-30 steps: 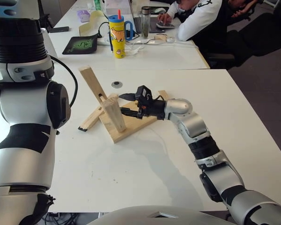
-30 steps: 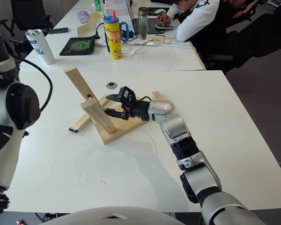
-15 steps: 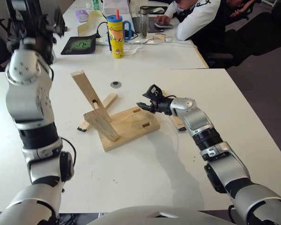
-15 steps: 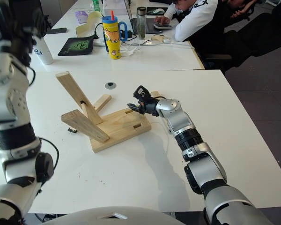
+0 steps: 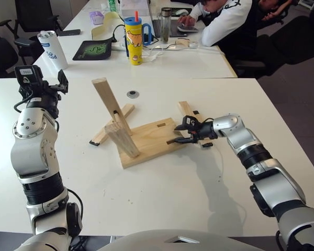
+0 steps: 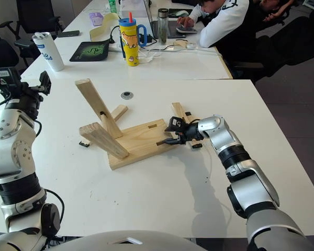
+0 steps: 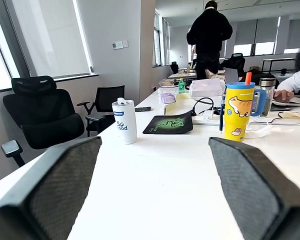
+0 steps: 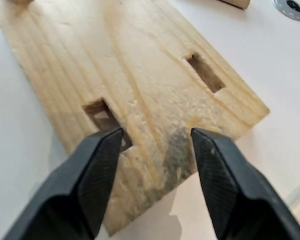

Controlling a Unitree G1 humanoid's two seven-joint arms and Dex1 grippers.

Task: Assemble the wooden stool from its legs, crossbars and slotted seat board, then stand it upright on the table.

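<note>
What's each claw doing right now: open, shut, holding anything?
Left claw: open, empty.
Right claw: open, empty, over the board end.

Your seat board (image 8: pixel 140 75): pale unfinished wood, visible grain, grey smudge. Legs (image 5: pixel 107 99): same raw wood. Your right gripper (image 8: pixel 156 134) pads (image 8: pixel 97 175): black, matt, finely textured. Table (image 5: pixel 162 193): white, smooth.

I see an office: rows of white desks (image 5: pixel 172 63), black swivel chairs (image 7: pixel 45 112), a mouse mat (image 7: pixel 168 123) and, I think, shaded windows (image 7: pixel 290 32).
</note>
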